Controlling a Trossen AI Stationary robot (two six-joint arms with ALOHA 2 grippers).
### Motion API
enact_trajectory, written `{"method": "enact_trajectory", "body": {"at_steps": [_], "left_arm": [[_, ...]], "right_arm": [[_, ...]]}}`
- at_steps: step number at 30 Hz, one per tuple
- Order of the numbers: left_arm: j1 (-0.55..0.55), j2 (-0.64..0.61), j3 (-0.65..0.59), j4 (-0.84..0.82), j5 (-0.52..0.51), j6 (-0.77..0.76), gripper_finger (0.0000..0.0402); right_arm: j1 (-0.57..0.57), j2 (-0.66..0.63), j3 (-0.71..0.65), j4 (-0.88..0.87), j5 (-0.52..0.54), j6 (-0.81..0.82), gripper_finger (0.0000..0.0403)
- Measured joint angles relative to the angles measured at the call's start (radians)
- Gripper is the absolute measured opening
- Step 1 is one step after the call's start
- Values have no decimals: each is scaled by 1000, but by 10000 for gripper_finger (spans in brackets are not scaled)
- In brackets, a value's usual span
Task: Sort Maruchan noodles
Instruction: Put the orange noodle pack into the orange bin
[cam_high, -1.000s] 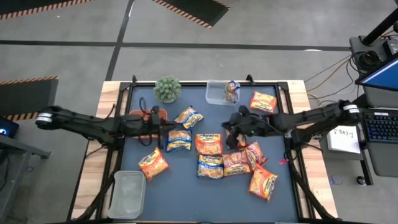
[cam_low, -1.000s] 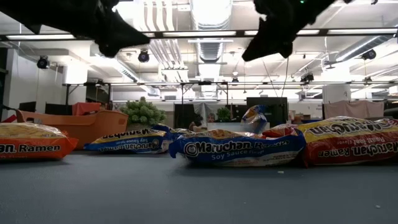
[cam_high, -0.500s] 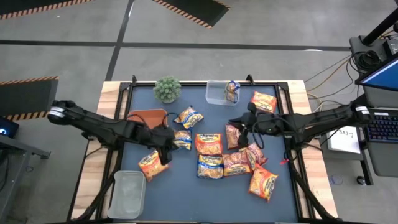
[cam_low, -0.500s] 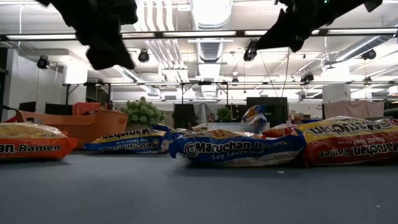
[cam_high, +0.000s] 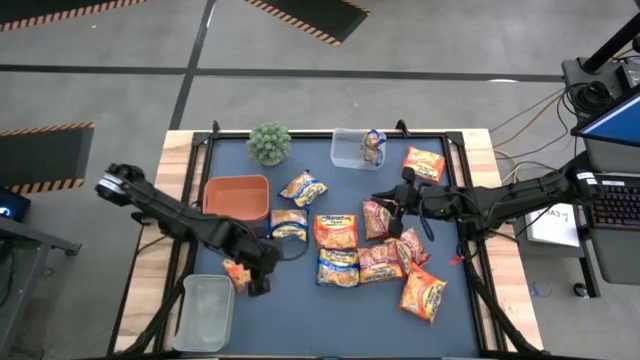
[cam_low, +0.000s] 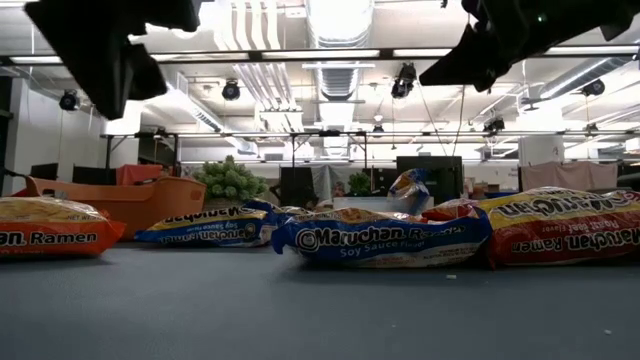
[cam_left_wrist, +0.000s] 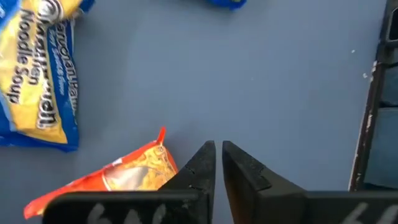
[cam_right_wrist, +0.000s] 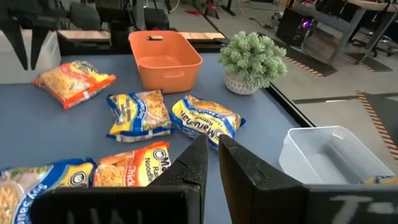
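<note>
Left hand (cam_high: 258, 283), fingers nearly shut & empty, hovers by orange packet (cam_high: 237, 273) near clear tub (cam_high: 205, 312), prob. to grab; right hand (cam_high: 393, 212) closed, empty, over pile.

Grey floor (cam_high: 420, 60) outside; ceiling ducts (cam_low: 338, 30) and strip lights overhead.

We saw about a dozen flat, crinkly plastic ramen packets (cam_high: 338, 232) lying on the blue table: most clustered at its middle and right, orange, blue-and-yellow and dark red; one orange packet (cam_high: 424, 162) near the far right corner, another (cam_high: 237, 271) toward the near left.
</note>
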Motion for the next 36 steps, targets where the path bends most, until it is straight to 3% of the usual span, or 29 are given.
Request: {"method": "enact_trajectory", "body": {"at_steps": [12, 16, 28, 36], "left_arm": [[-38, 117, 10, -19, -101, -33, 166], [-41, 144, 10, -25, -110, -11, 196], [-41, 233, 7, -30, -190, 22, 200], [-42, 264, 5, -30, -190, 26, 172]], "right_arm": [[0, -11, 8, 1, -2, -36, 31], [0, -16, 8, 0, -2, -51, 31], [-1, -18, 8, 1, -2, -62, 31], [-1, -18, 8, 0, -1, -62, 31]]}}
